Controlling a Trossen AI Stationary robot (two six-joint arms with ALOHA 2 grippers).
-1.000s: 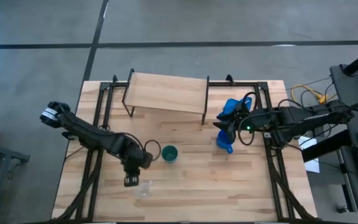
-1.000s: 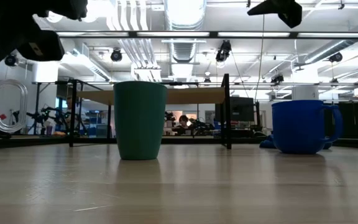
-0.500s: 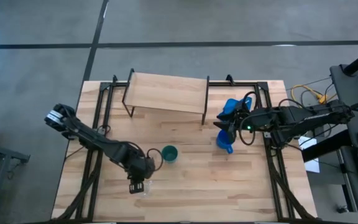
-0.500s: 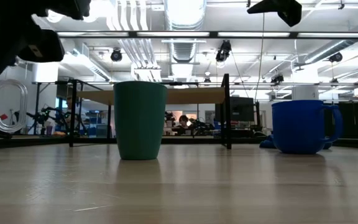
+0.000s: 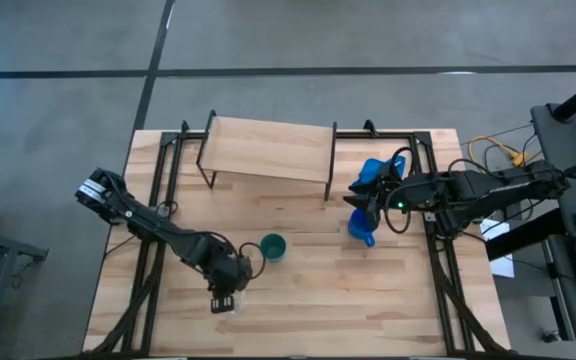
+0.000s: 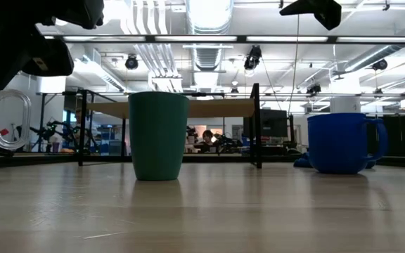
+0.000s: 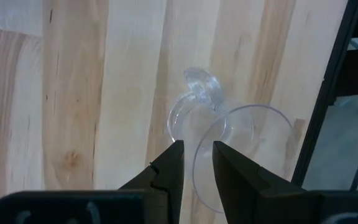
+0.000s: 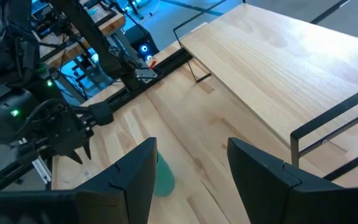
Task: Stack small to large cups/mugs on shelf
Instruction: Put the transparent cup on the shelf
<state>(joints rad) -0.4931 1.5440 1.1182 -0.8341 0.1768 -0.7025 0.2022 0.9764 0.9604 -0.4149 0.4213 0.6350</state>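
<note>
On the table (image 5: pixel 308 290) — left gripper (image 7: pixel 197 163) straddles glass cup's (image 7: pixel 229 140) rim.

The tiny clear glass cup (image 7: pixel 229 149) sits straddled by the left gripper (image 7: pixel 197 167), its wall in the jaws' gap; the dark green cup (image 5: pixel 273 247) stands nearby beyond, the low light-wood shelf (image 5: pixel 268 148) farther behind.

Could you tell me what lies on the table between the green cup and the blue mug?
Nothing: in the high view, only bare table separates the green cup and blue mug.
</note>
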